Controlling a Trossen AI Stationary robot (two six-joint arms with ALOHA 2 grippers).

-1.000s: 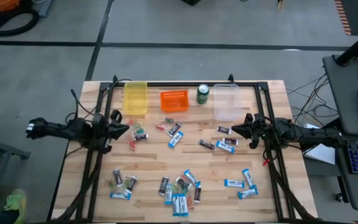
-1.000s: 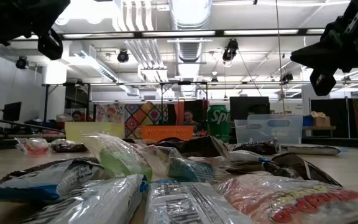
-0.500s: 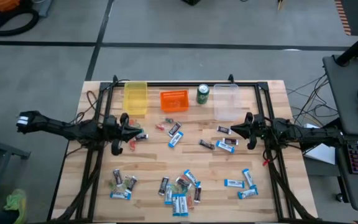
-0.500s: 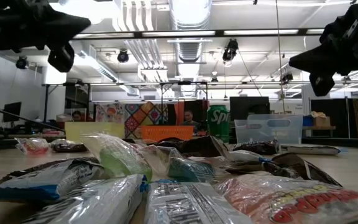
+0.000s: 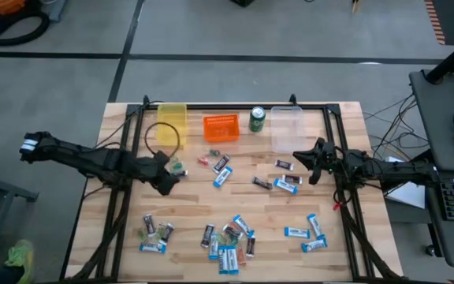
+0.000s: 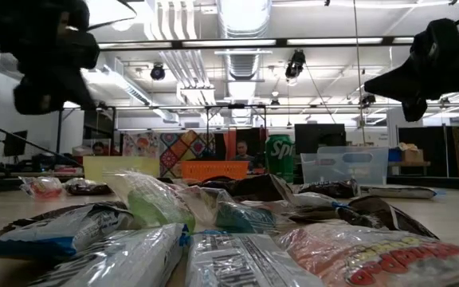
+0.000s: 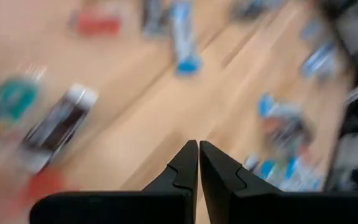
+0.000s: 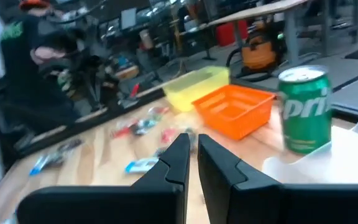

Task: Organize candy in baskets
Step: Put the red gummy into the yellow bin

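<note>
while left wrist view blurs candy (image 7: 55, 127) | left gripper (image 7: 198, 155) closed

Pale blond wood planks make the tabletop (image 5: 195, 213), framed in black rails. Along its twelve o'clock edge: a translucent yellow bin (image 5: 172, 122), a bright orange one (image 5: 221, 128), a green can (image 5: 258, 119) with white lettering, and a clear bin (image 5: 286, 128). The scattered candy (image 5: 227, 256) is blue-and-white, dark brown, with small red and green bits. Both arms are black, fingers (image 7: 182, 168) too.
</note>
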